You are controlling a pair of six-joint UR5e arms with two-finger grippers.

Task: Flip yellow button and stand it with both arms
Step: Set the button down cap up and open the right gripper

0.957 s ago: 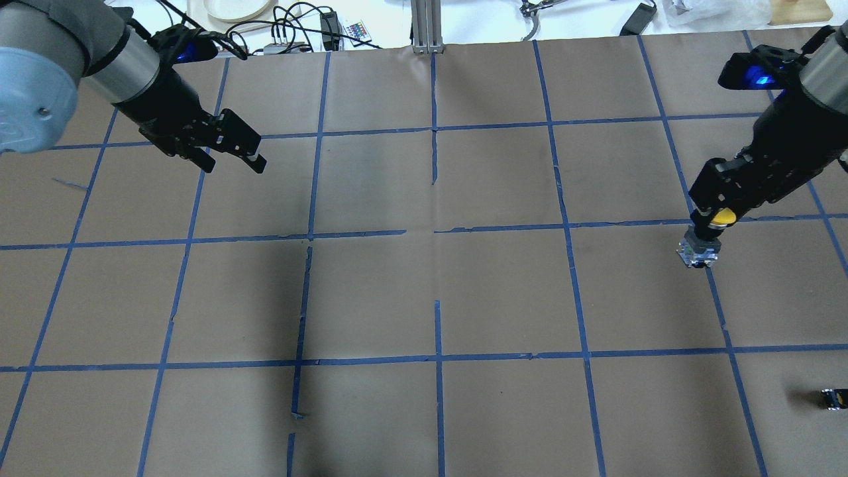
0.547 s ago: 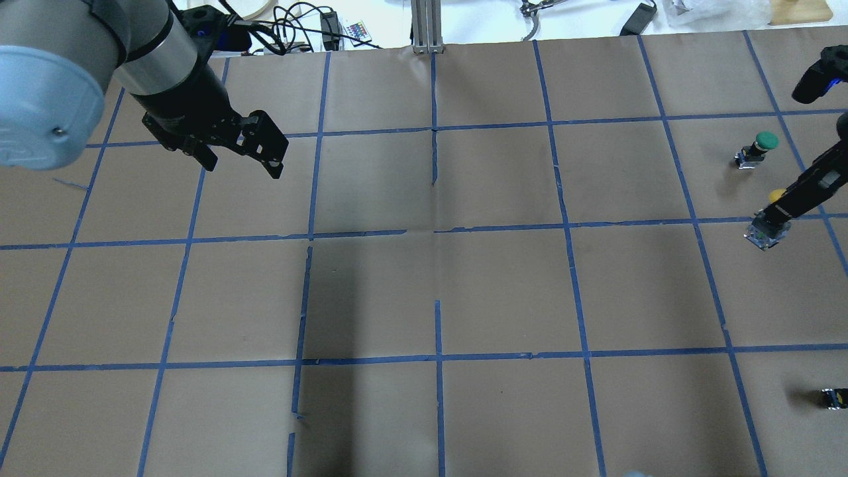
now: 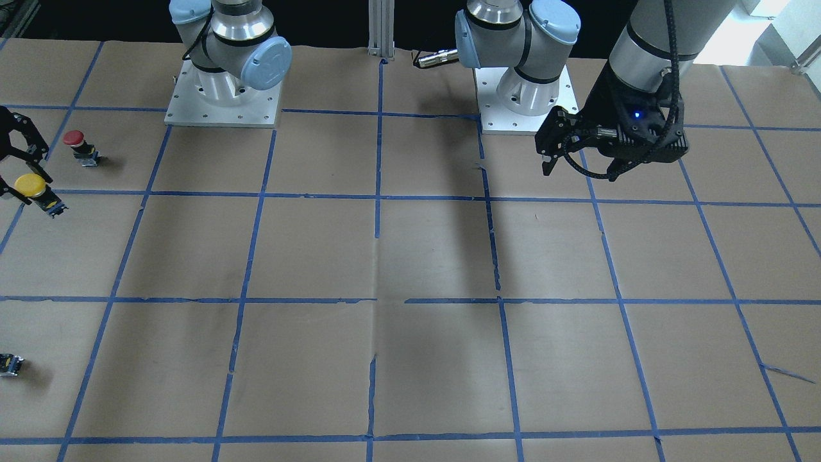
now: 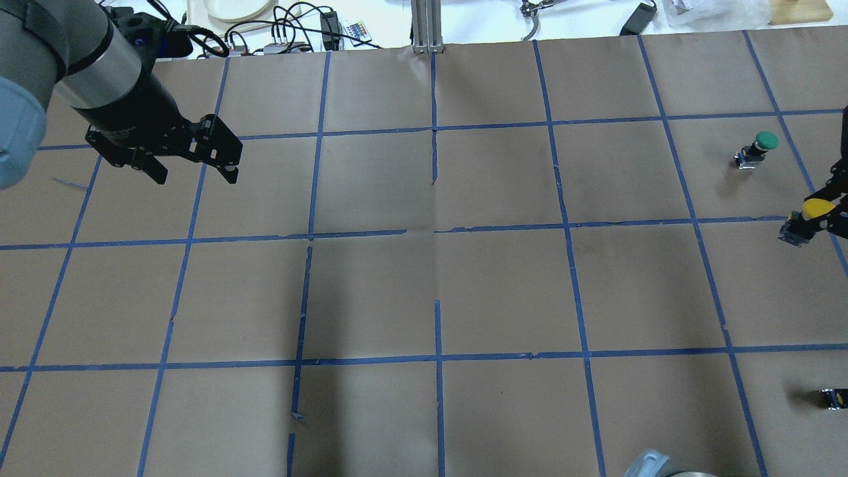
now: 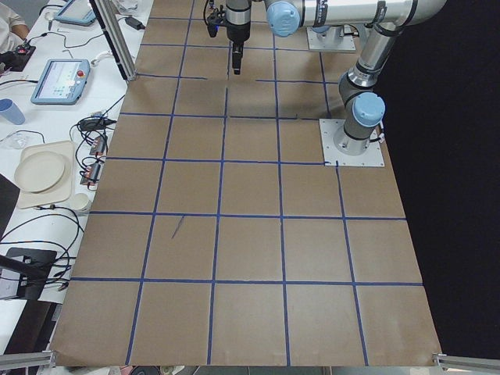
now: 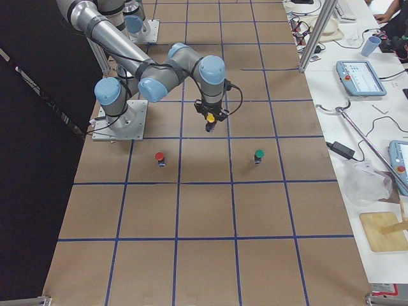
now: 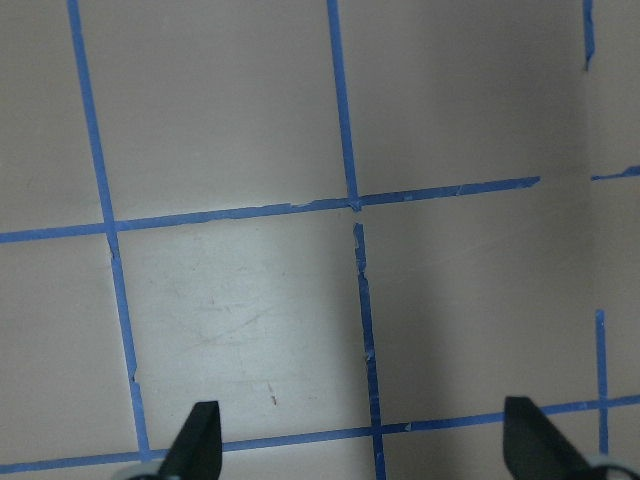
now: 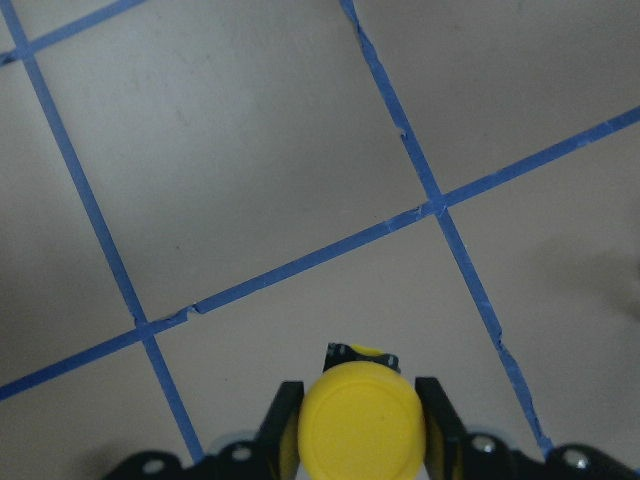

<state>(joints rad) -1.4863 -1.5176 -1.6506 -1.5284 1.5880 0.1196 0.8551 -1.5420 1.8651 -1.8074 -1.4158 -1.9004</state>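
My right fingers (image 8: 283, 415) are pinching the yellow button (image 8: 360, 425), one on each side just under its cap. In my right wrist view the round cap faces straight up at the lens, with a bit of the dark body showing beyond it. From overhead, the button hangs at the far right edge of the desk (image 4: 503, 291), beside a blue tape line, with its cap uppermost and its black-and-blue body below. The body hangs well above the brown paper. I can make out no lettering on the cap or the body.

My left fingers (image 4: 225, 165) are spread wide with nothing between them. They hang over the desk's left side, well apart from the button. My left wrist view shows only their two dark tips at the bottom edge, above taped paper.

A red-capped switch (image 3: 75, 138) stands upright near the yellow button, on the side toward my base. A green-capped switch (image 4: 762, 142) stands upright on the other side of it. The tiny dark block by the right edge of the overhead view is the red-capped switch's body, its cap out of the picture.

A small remote with coloured keys (image 4: 356, 30) lies past the desk's far edge, and any print on it is too small to read.
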